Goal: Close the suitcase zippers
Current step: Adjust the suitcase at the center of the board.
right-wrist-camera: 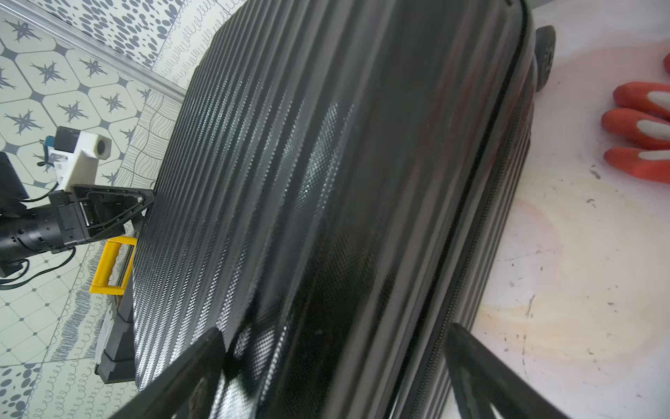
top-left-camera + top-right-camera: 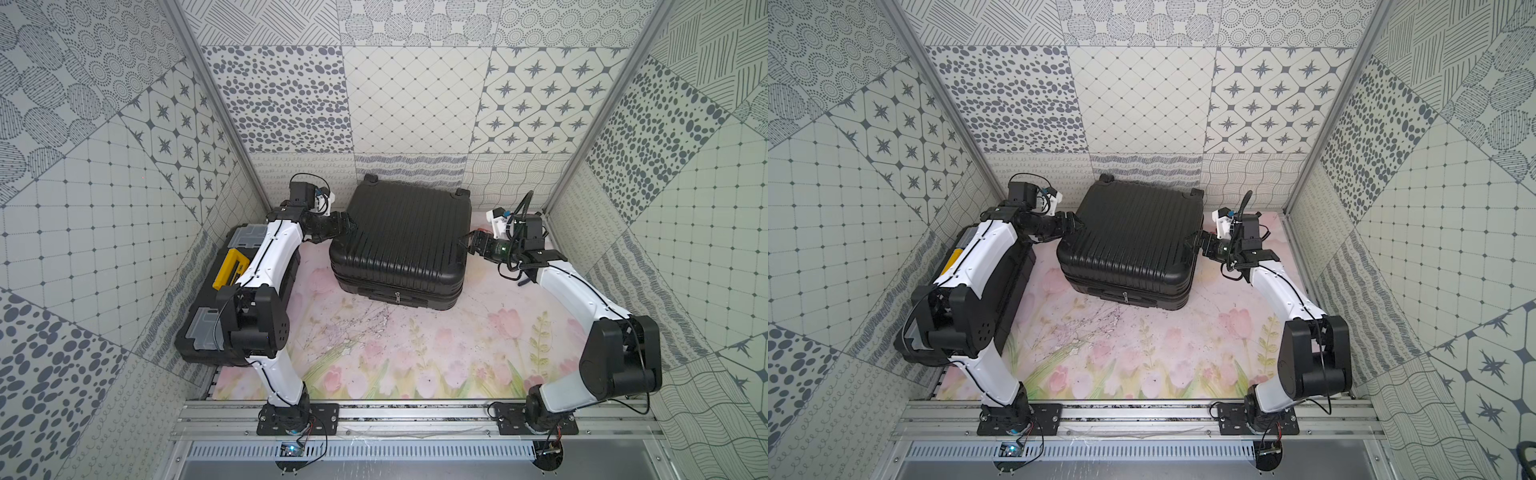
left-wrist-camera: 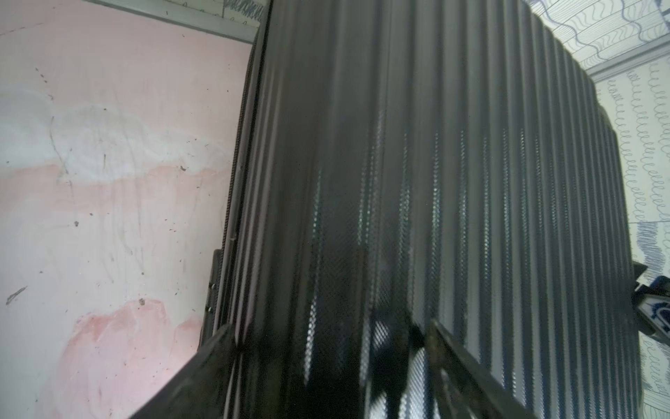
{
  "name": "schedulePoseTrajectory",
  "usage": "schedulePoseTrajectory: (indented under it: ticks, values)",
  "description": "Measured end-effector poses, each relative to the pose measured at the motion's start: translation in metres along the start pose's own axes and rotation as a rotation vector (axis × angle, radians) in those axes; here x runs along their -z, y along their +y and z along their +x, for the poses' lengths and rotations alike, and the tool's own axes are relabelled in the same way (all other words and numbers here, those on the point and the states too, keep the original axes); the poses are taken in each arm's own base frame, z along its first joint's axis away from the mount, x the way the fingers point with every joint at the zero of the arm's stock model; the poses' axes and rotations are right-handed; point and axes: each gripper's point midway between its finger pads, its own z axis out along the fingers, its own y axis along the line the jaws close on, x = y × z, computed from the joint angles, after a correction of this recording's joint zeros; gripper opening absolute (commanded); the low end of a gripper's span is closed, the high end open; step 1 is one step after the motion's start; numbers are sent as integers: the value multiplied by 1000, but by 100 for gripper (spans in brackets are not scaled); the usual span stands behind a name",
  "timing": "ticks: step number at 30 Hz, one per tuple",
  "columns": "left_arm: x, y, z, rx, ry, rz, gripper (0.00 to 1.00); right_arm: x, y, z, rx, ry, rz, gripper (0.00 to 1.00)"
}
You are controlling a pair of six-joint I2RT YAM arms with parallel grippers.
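The black ribbed suitcase (image 2: pixel 401 245) (image 2: pixel 1129 237) lies flat on the flowered mat, lid down on its lower half. Its zip track (image 3: pixel 235 181) (image 1: pixel 467 261) runs along the side seam, and a small pull (image 2: pixel 397 297) (image 2: pixel 1124 296) hangs on the front side. My left gripper (image 2: pixel 347 226) (image 2: pixel 1075 224) (image 3: pixel 331 348) is open at the case's left edge, jaws wide across the upper shell's rim. My right gripper (image 2: pixel 467 243) (image 2: pixel 1192 241) (image 1: pixel 335 341) is open at the right edge, one finger over the ribbed top and the other outside the zip track.
A black toolbox (image 2: pixel 208 316) with a yellow handle (image 1: pixel 108 265) lies at the left wall under my left arm. Orange-red tool handles (image 1: pixel 638 123) lie on the mat behind the right gripper. Patterned walls close in on three sides. Wheels (image 2: pixel 370 178) face the back wall.
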Motion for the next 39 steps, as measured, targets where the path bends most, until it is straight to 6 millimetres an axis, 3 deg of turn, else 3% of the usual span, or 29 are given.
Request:
schedulePoseTrajectory:
  ticks: [7,12,27,39]
  values:
    - [-6,-3,2,-7,-15,51,77,-9,3,-4,-13,24,-51,95]
    - [-3,-9,17,-13,-8,82,76,-10,0,-8,-3,35,-59,92]
    - [18,-51,90,-35,28,90,74,-1,-23,-27,167,144,17,87]
    - [40,-75,148,56,27,68,74,-15,-25,-39,283,250,-95,84]
